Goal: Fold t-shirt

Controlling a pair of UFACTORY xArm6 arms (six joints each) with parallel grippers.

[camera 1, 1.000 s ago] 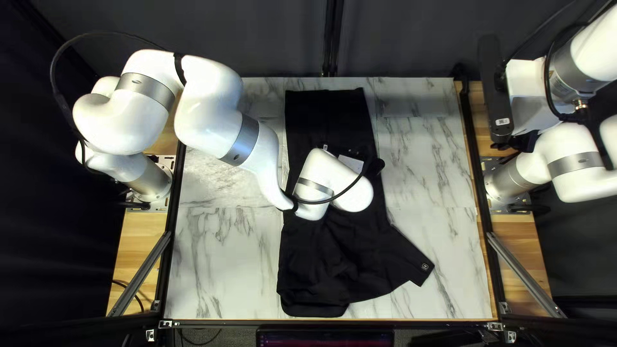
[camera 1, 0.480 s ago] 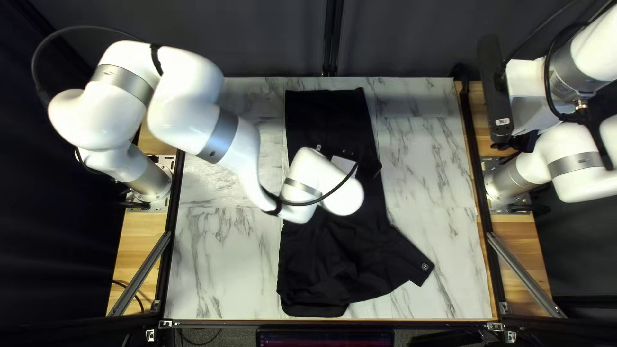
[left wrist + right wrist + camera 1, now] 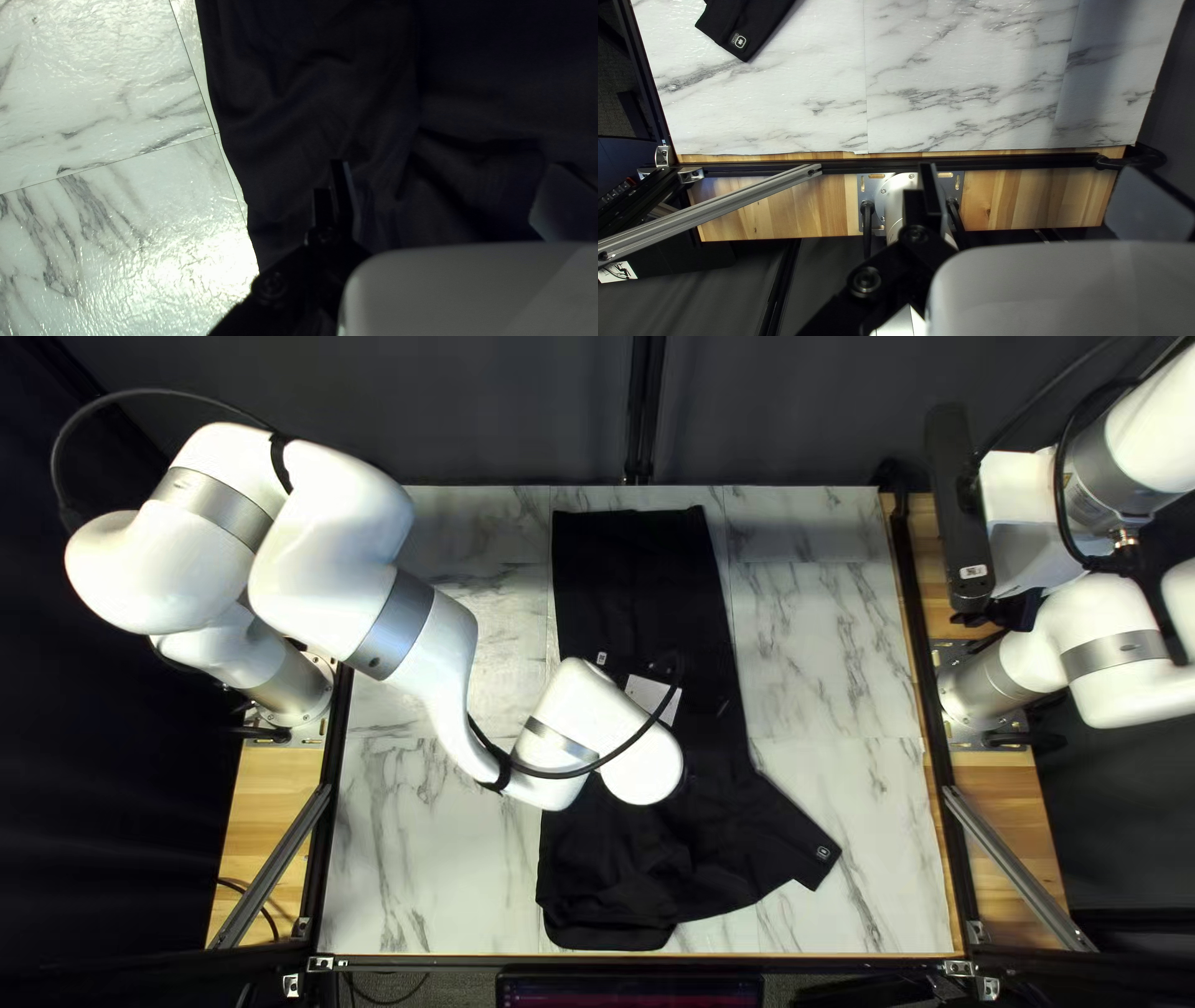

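Down the middle of the table (image 3: 439,859), from 12 o'clock to 6 o'clock in the top left view, lies the black t-shirt (image 3: 644,579). Its far half is a narrow, flat strip that reaches the table's far edge. Its near half is rumpled, with creases and overlapping layers, and ends in a rounded edge just short of the table's near edge. One sleeve (image 3: 794,845) fans out toward 4 o'clock, flat on the marble, with a small pale patch (image 3: 822,852) near its tip.

My left arm (image 3: 373,607) reaches in from its base at 9 o'clock, and its wrist hangs over the shirt's middle, hiding that part from above. In the left wrist view I see the left pincer (image 3: 446,179) spread wide, gripping nothing. The one finger (image 3: 338,182) I can make out is over dark, wrinkled cloth, just inside the shirt's edge, with bare marble beside it. I cannot tell whether the finger touches the cloth.

My right arm (image 3: 1092,653) is folded back at 3 o'clock, off the marble. The right pincer (image 3: 1031,186) is open too and empty. It hangs over the wooden border (image 3: 784,196) and the arm's own base plate (image 3: 896,196), well apart from the shirt. Ahead of it I see only the sleeve tip with the patch.
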